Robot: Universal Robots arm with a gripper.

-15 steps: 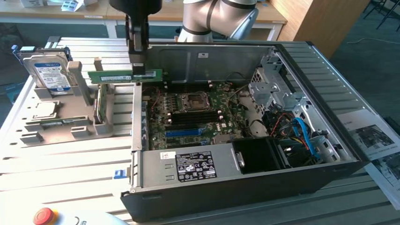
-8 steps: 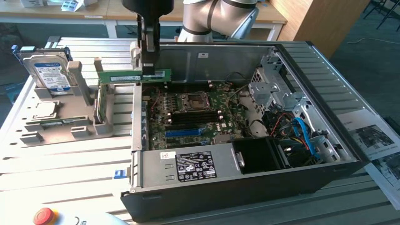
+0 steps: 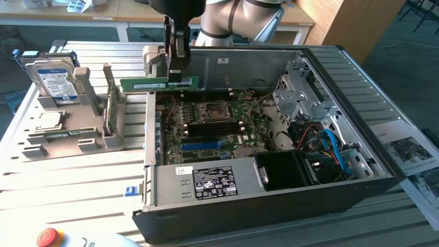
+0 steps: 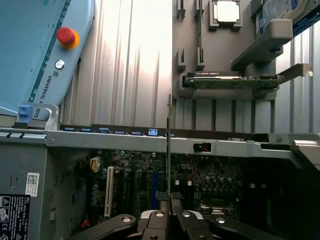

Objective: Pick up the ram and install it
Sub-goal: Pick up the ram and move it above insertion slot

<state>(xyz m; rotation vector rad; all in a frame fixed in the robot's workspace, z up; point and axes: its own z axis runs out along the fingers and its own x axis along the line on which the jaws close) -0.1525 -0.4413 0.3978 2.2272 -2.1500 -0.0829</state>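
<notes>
The exterior view looked steeply down from well back onto the open computer case (image 3: 274, 208), fixture (image 3: 61, 140) at nine o'clock, while the wrist view, close behind the tool (image 4: 169, 207), faced the same motherboard (image 3: 237, 128) and fixture.

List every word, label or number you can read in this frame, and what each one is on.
"UNIVERSAL": on the pale blue teach pendant, below its red button; the letters after it are cut off.
Hard drive label: too small to read.
Power supply label: too small to read.
Pale strip on the ram: unreadable.
Printed sheets: blurred.
</notes>
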